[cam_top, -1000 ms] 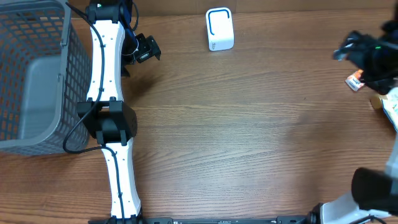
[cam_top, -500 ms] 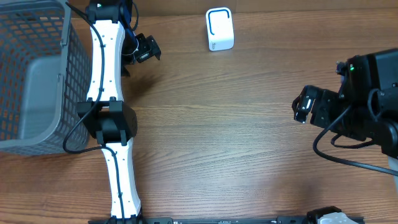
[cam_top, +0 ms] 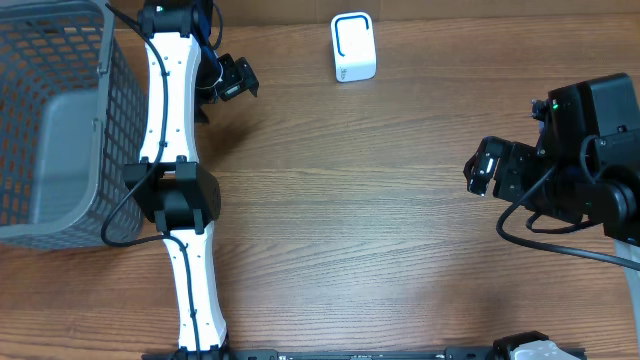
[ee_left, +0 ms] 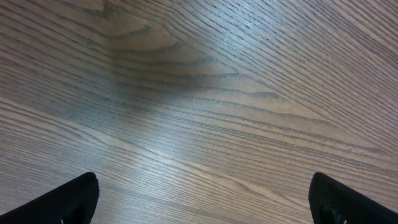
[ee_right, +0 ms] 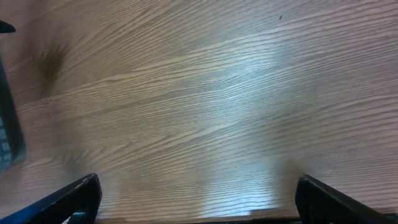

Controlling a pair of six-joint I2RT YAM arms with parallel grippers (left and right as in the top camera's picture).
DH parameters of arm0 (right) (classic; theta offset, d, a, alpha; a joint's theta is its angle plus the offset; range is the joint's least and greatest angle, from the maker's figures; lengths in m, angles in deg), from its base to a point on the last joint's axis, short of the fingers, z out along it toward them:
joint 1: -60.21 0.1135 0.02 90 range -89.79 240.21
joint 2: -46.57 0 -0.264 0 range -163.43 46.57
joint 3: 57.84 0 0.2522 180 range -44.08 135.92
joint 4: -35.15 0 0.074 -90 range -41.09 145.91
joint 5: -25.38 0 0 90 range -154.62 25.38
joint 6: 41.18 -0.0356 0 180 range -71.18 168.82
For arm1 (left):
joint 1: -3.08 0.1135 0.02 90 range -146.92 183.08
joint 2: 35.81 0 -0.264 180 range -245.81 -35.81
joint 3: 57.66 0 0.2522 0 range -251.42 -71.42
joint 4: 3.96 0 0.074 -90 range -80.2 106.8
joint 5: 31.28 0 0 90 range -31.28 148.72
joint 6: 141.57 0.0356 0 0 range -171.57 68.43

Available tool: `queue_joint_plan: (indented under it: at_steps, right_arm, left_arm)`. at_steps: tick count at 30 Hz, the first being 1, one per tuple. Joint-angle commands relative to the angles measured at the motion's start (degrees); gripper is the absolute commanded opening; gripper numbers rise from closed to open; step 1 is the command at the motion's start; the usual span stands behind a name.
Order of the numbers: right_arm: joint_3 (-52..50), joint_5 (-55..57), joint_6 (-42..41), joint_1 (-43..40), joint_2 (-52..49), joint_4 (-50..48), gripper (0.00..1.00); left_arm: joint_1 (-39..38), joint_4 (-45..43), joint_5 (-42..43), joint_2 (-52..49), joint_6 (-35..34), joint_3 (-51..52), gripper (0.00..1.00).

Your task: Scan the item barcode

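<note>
No item or barcode shows in any view. A small white box with a blue-outlined face [cam_top: 353, 47] stands at the table's far edge, near the middle. My left gripper [cam_top: 230, 80] is open at the back left, well left of the white box; in the left wrist view its fingertips [ee_left: 73, 200] stand wide apart over bare wood. Over the right side of the table my right gripper [cam_top: 487, 167] points left and is open. Its fingertips [ee_right: 69, 203] in the right wrist view also frame only bare wood.
A grey mesh basket [cam_top: 60, 120] fills the left edge of the table, beside the left arm [cam_top: 175, 190]. The bulky black right arm [cam_top: 590, 160] covers the table's right edge. A dark grey shape [ee_right: 9, 124] sits at the left edge of the right wrist view.
The right arm has swung from the far right edge leftward over the table, now covering small packets that lay there. Both grippers stay open. The left arm has not moved.
</note>
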Motion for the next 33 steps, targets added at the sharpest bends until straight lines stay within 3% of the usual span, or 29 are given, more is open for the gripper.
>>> queue_joint_plan:
  at_steps: [1, 12, 33]
  right_arm:
    - [-0.7, 1.8, 1.1, 0.4, 1.4, -0.2, 1.0]
    - [-12.2, 2.5, -0.8, 0.4, 10.3, -5.7, 1.0]
    - [-66.4, 7.8, -0.4, -0.9, 58.8, -51.7, 1.0]
  left_arm:
    - [-0.4, 0.1, -0.6, 0.4, 1.1, -0.1, 1.0]
    - [-0.4, 0.1, -0.6, 0.4, 1.1, -0.1, 1.0]
    - [-0.4, 0.1, -0.6, 0.4, 1.1, -0.1, 1.0]
